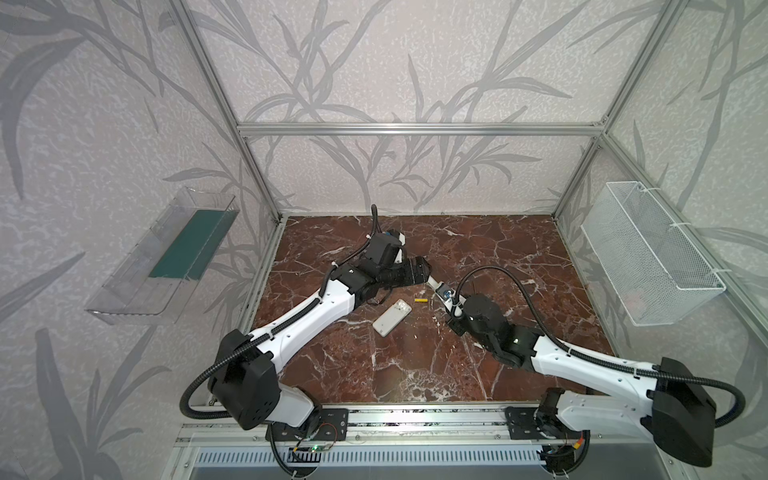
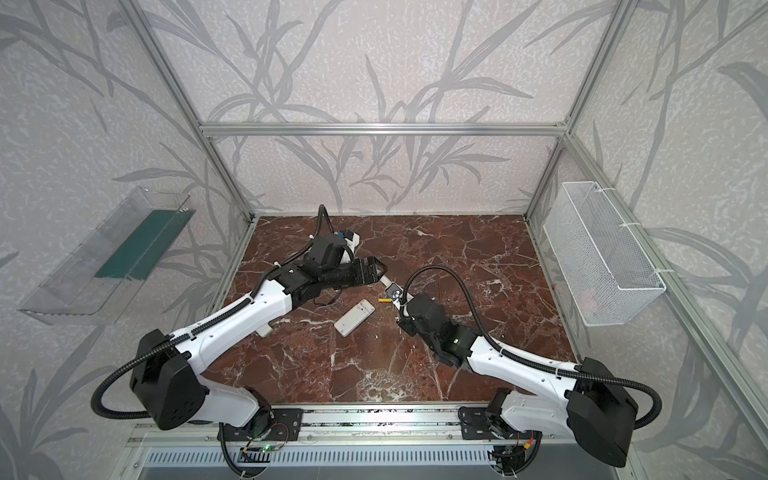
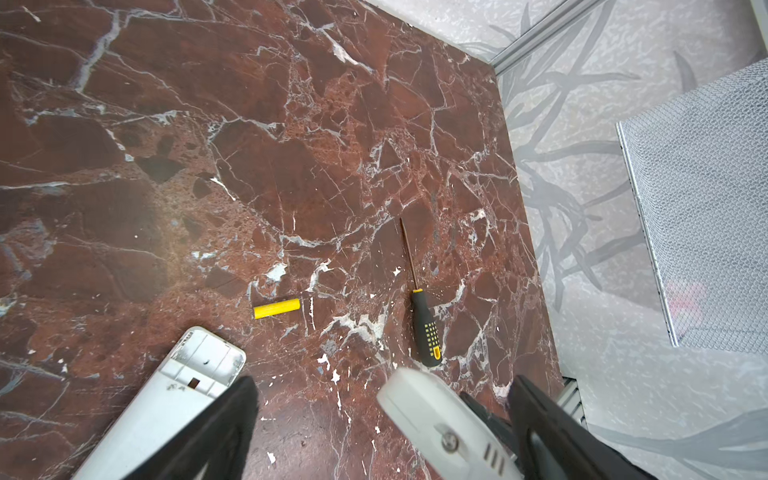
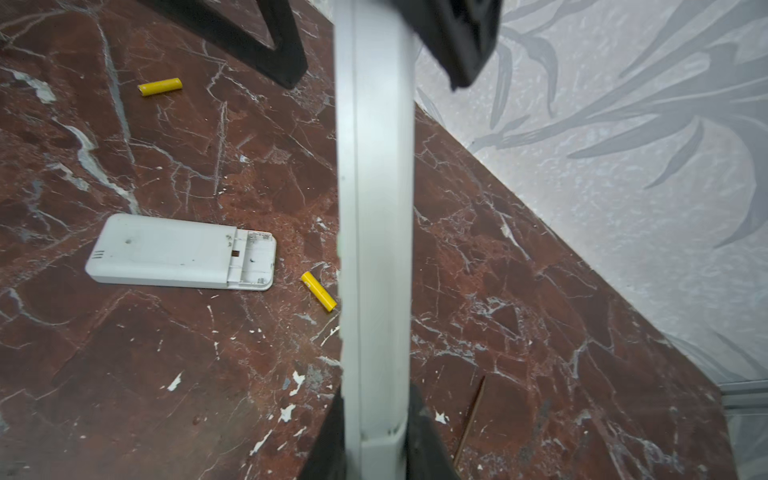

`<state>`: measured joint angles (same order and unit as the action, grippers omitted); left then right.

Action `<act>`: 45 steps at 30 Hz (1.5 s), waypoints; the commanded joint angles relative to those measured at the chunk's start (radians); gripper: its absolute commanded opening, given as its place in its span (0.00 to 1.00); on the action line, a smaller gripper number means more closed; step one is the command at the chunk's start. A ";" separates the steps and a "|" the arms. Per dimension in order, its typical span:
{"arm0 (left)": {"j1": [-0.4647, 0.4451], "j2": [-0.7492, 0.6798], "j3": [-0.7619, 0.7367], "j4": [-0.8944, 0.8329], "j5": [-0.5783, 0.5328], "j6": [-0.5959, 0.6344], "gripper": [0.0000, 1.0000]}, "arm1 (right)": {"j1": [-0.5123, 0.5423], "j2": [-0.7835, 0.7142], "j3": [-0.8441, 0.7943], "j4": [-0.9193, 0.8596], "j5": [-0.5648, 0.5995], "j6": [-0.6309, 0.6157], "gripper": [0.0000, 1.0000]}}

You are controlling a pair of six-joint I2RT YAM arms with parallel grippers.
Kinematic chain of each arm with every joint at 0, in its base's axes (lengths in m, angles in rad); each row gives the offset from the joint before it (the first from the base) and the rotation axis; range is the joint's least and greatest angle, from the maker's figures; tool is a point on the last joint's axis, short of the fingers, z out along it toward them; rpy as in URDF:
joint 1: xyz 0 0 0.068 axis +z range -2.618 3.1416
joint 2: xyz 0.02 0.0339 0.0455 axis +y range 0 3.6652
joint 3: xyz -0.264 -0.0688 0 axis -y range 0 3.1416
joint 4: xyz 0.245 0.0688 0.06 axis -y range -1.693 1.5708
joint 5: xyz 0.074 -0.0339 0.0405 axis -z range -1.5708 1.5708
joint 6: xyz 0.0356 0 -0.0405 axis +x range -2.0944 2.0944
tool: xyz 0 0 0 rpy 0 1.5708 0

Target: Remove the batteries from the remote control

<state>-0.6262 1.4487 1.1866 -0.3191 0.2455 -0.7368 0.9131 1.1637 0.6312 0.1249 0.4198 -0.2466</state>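
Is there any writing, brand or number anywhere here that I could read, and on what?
No text can be read anywhere.
White remote lying flat: small dark marks by its open battery bay, too blurred to read.
Lifted remote: plain, no print.
Yellow batteries: no print shows.
Screwdriver: yellow dots on the handle, no letters.

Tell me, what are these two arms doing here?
The right gripper holds a white remote up off the table, and the open left gripper straddles its far end. One yellow battery lies loose beside a second remote, whose battery bay is open and empty; another battery lies farther off.
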 commanded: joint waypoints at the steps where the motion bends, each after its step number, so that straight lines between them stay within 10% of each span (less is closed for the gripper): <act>1: 0.002 -0.015 -0.025 -0.001 0.032 -0.038 0.86 | 0.018 0.003 0.040 0.121 0.133 -0.144 0.09; 28: 0.003 0.088 -0.049 0.126 0.073 -0.122 0.02 | 0.196 0.181 0.019 0.685 0.451 -0.718 0.10; 45: 0.032 0.069 -0.258 0.529 0.178 -0.301 0.00 | 0.210 0.188 -0.016 0.843 0.429 -0.763 0.31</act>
<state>-0.5861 1.4887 0.9817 0.1963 0.3927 -1.0454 1.0985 1.4220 0.5747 0.8059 0.9279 -1.0431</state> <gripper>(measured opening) 0.254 0.285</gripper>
